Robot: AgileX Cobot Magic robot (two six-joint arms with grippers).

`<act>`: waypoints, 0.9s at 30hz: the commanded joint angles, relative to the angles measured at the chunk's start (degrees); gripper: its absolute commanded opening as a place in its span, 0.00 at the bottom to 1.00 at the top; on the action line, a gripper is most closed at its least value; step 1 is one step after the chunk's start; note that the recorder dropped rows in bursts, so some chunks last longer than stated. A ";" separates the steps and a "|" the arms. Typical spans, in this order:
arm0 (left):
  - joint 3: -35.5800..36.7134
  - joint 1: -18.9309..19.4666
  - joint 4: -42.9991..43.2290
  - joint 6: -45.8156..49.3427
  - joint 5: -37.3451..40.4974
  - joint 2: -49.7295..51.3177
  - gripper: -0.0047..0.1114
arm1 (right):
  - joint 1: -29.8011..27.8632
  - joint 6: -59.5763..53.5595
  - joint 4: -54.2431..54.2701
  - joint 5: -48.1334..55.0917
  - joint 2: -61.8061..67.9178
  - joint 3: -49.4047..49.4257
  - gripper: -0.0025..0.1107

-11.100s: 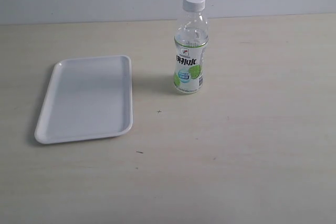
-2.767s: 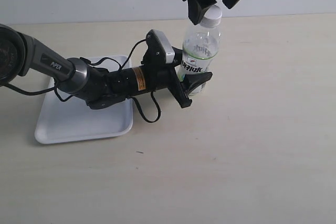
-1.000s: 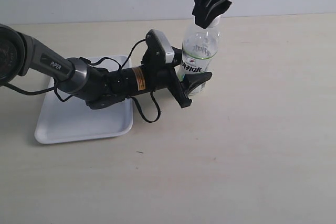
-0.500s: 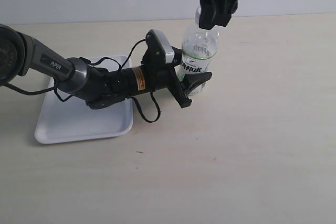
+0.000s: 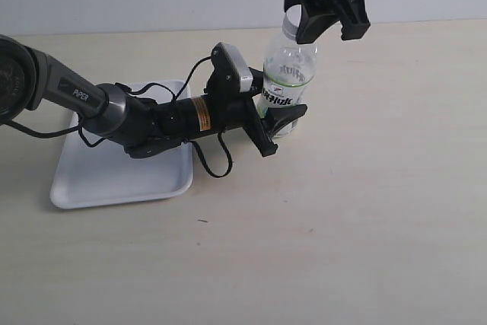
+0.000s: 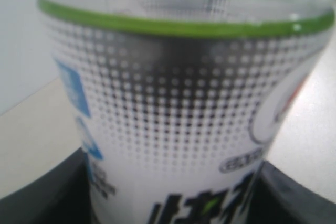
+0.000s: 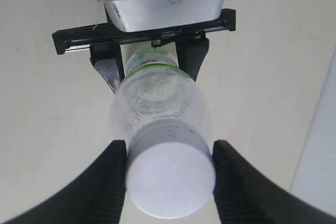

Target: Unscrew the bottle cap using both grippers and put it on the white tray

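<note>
Exterior view: the bottle [image 5: 285, 81] stands upright on the table [image 5: 365, 226], near the white tray [image 5: 114, 188], and the left gripper [image 5: 279, 123] is clamped around its labelled body. Up top, the right gripper [image 7: 169, 150] has its jaws pressed against both sides of the bottle cap [image 7: 170, 184], which sits on the neck.

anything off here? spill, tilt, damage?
No spill or damage visible. One thing: the bottle leans slightly in the left pincer rather than standing straight, with the right pincer closed on the bottle cap. The left arm and its cables also hang over part of the white tray.
</note>
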 commanded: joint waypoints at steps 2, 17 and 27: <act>-0.17 -0.17 0.62 -0.02 0.34 -0.65 0.47 | 0.08 -7.17 -0.75 -2.34 -0.16 -0.35 0.02; -0.17 -0.17 1.76 -0.02 0.34 -0.65 0.47 | 0.08 -31.29 -0.63 -2.42 -0.06 -0.35 0.02; -0.17 -0.17 1.76 -0.02 0.34 -0.65 0.47 | 0.08 -42.69 -0.23 -2.30 -0.06 -0.35 0.02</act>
